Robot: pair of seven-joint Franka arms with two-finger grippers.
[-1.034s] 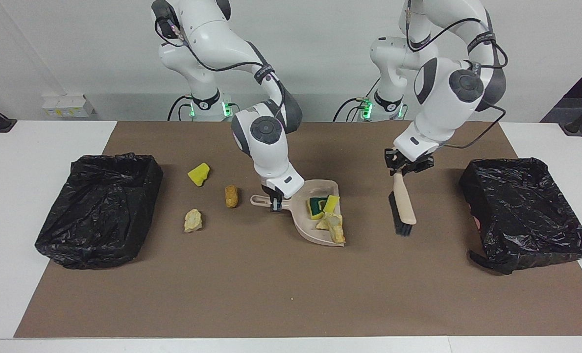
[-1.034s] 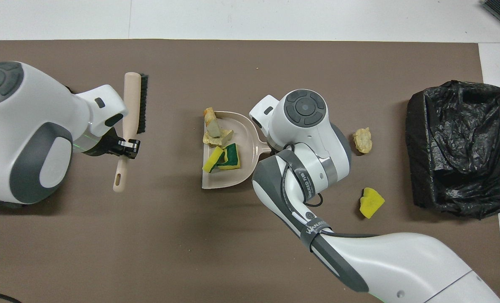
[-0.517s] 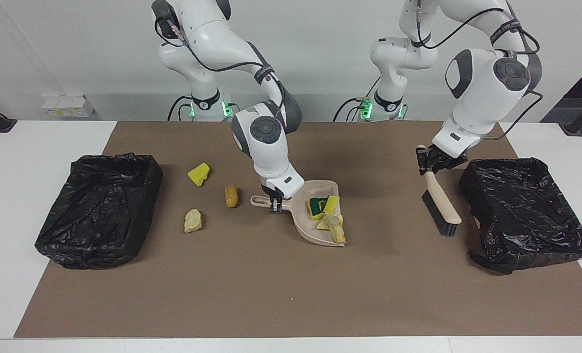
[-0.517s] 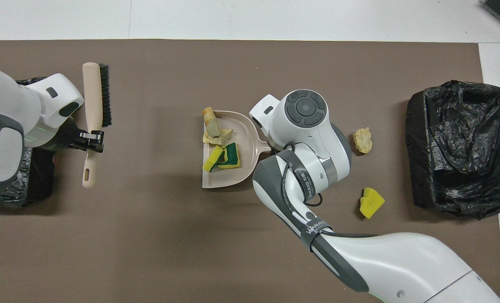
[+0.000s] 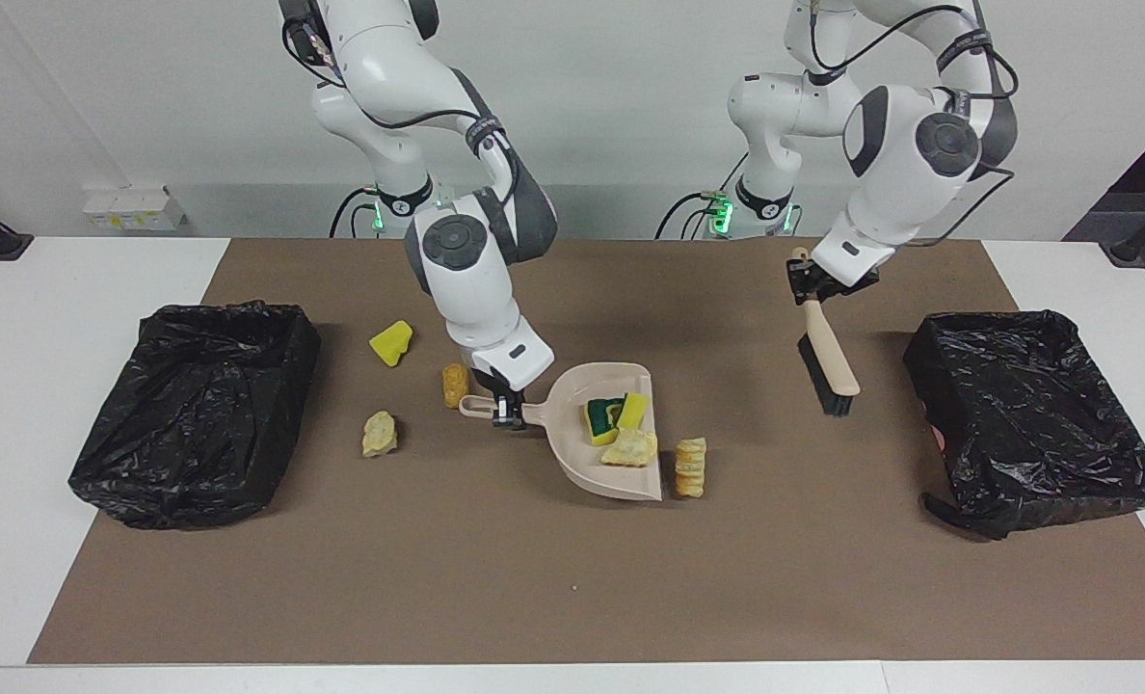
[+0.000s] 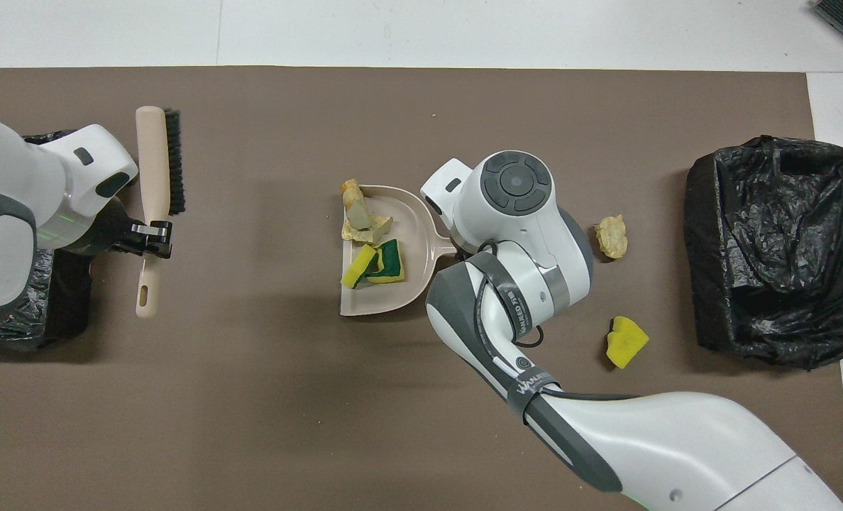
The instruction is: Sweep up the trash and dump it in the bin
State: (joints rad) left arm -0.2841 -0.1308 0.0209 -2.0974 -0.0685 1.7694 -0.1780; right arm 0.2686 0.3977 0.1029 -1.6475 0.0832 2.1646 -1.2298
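My right gripper (image 5: 506, 412) is shut on the handle of the beige dustpan (image 5: 582, 463). In the pan lie a green-backed sponge (image 5: 601, 420), a yellow sponge piece (image 5: 634, 410) and a beige lump (image 5: 630, 448). A golden nugget (image 5: 690, 467) lies on the mat just outside the pan's mouth. Loose trash sits toward the right arm's end: a yellow sponge (image 5: 391, 342), a brown nugget (image 5: 454, 384) and a pale lump (image 5: 380, 434). My left gripper (image 5: 812, 287) is shut on the brush (image 5: 829, 361), which hangs bristles-down over the mat.
A black-lined bin (image 5: 192, 410) stands at the right arm's end of the brown mat, another bin (image 5: 1030, 414) at the left arm's end beside the hanging brush. In the overhead view the right arm (image 6: 514, 234) hides its own gripper and the brown nugget.
The left arm swung the brush out toward its bin, then back a little and higher. The right gripper drew the dustpan toward its own end, and one nugget slid off the lip onto the mat.
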